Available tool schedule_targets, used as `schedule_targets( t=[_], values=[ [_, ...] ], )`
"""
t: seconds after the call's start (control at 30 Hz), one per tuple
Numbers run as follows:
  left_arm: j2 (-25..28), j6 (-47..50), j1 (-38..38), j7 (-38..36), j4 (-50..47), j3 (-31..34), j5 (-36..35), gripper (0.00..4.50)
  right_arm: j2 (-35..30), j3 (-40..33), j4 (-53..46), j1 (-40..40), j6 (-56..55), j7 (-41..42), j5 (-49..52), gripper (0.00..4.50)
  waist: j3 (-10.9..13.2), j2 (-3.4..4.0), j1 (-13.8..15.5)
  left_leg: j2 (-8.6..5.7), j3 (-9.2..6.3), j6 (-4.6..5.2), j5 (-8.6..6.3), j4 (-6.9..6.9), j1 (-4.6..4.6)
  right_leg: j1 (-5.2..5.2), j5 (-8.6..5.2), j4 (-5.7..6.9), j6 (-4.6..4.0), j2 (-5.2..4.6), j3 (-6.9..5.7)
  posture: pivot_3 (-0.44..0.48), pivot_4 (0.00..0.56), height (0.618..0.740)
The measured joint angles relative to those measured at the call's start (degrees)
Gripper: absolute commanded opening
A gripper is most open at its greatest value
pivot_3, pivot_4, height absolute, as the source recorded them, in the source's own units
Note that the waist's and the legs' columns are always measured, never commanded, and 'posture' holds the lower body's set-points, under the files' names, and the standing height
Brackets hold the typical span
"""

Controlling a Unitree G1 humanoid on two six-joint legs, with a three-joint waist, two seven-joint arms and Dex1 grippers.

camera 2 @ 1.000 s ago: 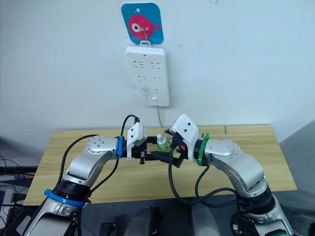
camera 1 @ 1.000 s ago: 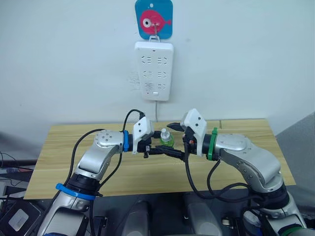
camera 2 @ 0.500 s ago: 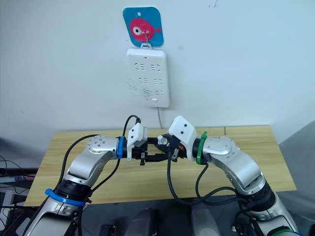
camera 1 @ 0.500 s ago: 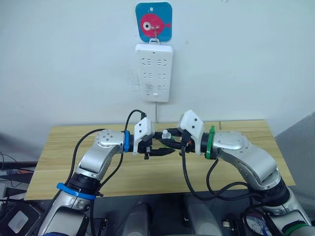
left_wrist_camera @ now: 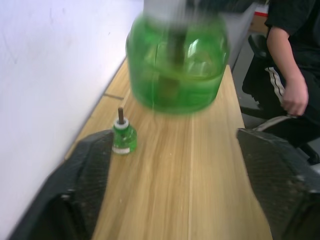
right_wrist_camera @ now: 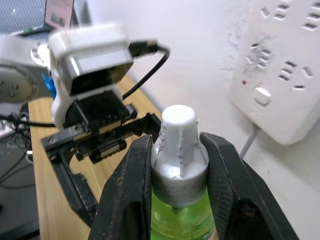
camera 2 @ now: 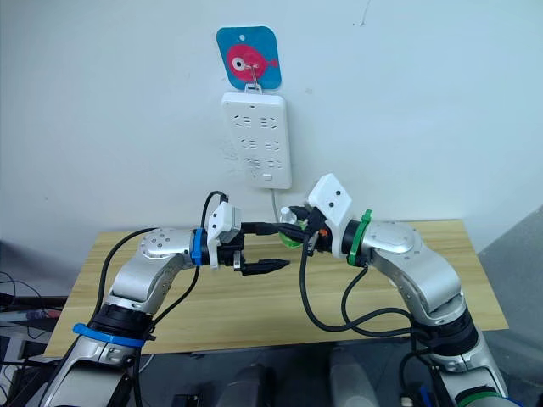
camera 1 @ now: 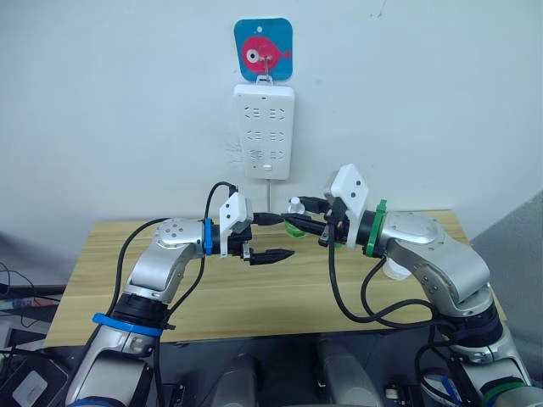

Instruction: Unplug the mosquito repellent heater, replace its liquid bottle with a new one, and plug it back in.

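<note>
Green and white-capped, the new one (right_wrist_camera: 178, 165) is clamped in the right gripper (camera 1: 299, 225) above the table (camera 1: 254, 292). At its 8 o'clock, the left gripper (camera 1: 276, 236) is spread wide, empty.

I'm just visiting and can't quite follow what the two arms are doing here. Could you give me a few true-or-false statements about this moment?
1. The right gripper clamps a green bottle with a white cap. True.
2. The left gripper is holding a bottle. False: its fingers are open and hold nothing.
3. A capless green bottle with a dark wick stands on the wooden table. True.
4. Something is plugged into the white power strip on the wall. False: no plug sits in its sockets.
</note>
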Motion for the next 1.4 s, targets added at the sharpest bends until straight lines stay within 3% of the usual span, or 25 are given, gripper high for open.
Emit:
schedule_targets(
  t=[0.27, 0.7, 0.8, 0.93, 1.27, 1.4],
  values=[
    [-3.6, 4.7, -0.1, 3.2, -0.8, 1.5, -2.9, 4.04, 0.9, -0.5, -1.2, 1.2, 2.4, -2.5, 2.1, 1.09, -0.7, -0.03, -0.1, 0.0, 0.01, -0.02, 0.04, 0.05, 0.02, 0.01, 0.04, 0.04, -0.06, 0.0, 0.01, -0.139, 0.122, 0.733],
    [-4.1, 5.0, -0.5, 0.4, -2.5, 1.2, -4.5, 4.04, 0.7, -0.2, -2.3, 1.8, 3.6, -3.1, 3.8, 1.09, -1.5, 0.01, -0.2, 0.0, 0.02, -0.01, 0.05, 0.11, 0.06, 0.07, 0.05, 0.06, -0.09, 0.03, 0.02, -0.139, 0.123, 0.733],
    [-4.2, 5.0, -0.5, -0.7, -2.5, 1.1, -4.7, 3.44, 0.4, -0.2, -2.6, 1.8, 3.7, -3.1, 4.1, 1.09, -1.5, 0.01, -0.2, 0.0, 0.01, -0.01, 0.05, 0.11, 0.07, 0.08, 0.06, 0.06, -0.09, 0.03, 0.02, -0.139, 0.123, 0.733],
    [-4.3, 5.2, -0.7, -1.0, -2.5, 1.0, -4.7, 2.23, 0.2, -0.1, -2.9, 1.8, 3.7, -3.1, 4.2, 1.09, -1.5, 0.01, -0.2, 0.0, 0.0, -0.01, 0.05, 0.12, 0.07, 0.09, 0.06, 0.06, -0.09, 0.04, 0.01, -0.138, 0.125, 0.733],
    [-4.7, 5.1, -0.8, -1.6, -2.5, 0.4, -4.6, 2.21, -1.8, -0.1, -3.0, 1.8, 2.8, -0.9, 4.3, 1.09, -1.5, 0.01, -0.2, 0.0, 0.0, 0.0, 0.05, 0.14, 0.07, 0.1, 0.06, 0.07, -0.09, 0.05, 0.01, -0.125, 0.121, 0.733],
    [-3.3, 4.2, -0.6, -3.8, -3.8, -0.4, -4.6, 2.21, -4.5, 0.0, -1.9, 1.0, 1.0, 4.9, 5.8, 1.09, -1.5, 0.01, -0.2, 0.0, 0.02, 0.0, 0.05, 0.15, 0.07, 0.11, 0.06, 0.06, -0.09, 0.05, 0.03, -0.12, 0.119, 0.733]
  ],
)
